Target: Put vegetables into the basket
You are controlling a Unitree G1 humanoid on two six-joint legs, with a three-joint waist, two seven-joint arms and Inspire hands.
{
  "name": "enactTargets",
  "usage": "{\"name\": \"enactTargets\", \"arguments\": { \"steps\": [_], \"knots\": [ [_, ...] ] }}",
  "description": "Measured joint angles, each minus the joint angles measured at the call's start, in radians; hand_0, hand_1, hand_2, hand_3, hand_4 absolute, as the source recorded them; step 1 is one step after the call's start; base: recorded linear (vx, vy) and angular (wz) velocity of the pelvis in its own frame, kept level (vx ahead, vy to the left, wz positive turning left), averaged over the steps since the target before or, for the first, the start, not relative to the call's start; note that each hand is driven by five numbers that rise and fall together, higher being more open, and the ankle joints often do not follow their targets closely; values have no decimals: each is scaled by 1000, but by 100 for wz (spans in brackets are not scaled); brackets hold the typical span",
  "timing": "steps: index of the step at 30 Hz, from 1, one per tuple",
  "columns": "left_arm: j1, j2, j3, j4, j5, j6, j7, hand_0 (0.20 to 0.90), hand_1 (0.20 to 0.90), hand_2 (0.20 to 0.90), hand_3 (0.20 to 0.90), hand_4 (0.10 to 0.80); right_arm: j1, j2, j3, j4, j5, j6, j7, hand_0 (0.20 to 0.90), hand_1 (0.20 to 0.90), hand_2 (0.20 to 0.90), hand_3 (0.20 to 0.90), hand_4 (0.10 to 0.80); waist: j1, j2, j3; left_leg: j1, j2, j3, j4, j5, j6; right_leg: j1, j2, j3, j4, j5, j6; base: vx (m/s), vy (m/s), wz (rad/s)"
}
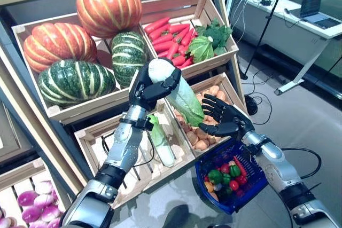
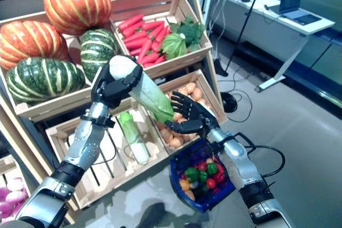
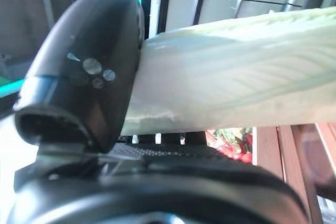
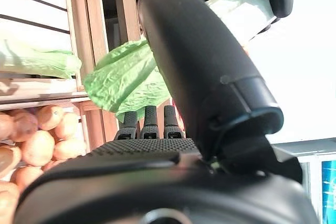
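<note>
The cabbage [image 1: 179,92] hung tilted in the air before the crates, its white end gripped in the left hand's [image 1: 147,90] curled fingers. Just beside its leafy tip, the right hand [image 1: 220,115] spread open above the blue basket [image 1: 248,188].

Slanted wooden shelf rack [image 1: 64,148] carries open slatted crates. Upper left crate [image 1: 80,108]: two orange pumpkins [image 1: 107,6], two green striped squashes [image 1: 75,81]. Upper right crate [image 1: 206,12]: red carrots [image 1: 171,38] beside leafy greens [image 1: 211,38]. Lower middle crate [image 1: 139,177]: one pale cabbage [image 1: 160,140] lying lengthwise. Lower right crate [image 1: 227,86]: heap of small tan potatoes [image 1: 195,137]. Bottom left crate [image 1: 16,182]: purple onions [image 1: 37,196].
</note>
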Motion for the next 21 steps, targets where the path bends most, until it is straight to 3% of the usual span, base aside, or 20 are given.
{"name": "enactTargets", "arguments": {
  "steps": [7, 14, 21],
  "knots": [
    [42, -21, 22, 1, -27, 23, 32, 300, 300, 300, 300, 400, -65, -28, 42, -35, -34, 142, 0, 900, 900, 900, 900, 800, 5, -16, -16, 40, -30, 1, -69, 19, 11, 52, -13, 4, -105, 47, 18, 4, 1, -2],
    [47, -15, 15, 1, 51, 22, 43, 300, 300, 300, 300, 400, -115, -34, 85, -34, -122, 185, -13, 900, 900, 900, 900, 800, 6, -18, -18, 47, -34, 0, -70, 19, 11, 59, -16, 6, -105, 48, 19, 9, 0, 0],
    [48, -32, -48, 1, 93, 22, 43, 300, 300, 300, 300, 400, -163, -33, 126, -68, -326, 205, -164, 900, 900, 900, 900, 800, 5, -18, -18, 50, -35, 0, -70, 22, 14, 61, -15, 15, -108, 53, 21, 5, 0, 0]
  ]
}}
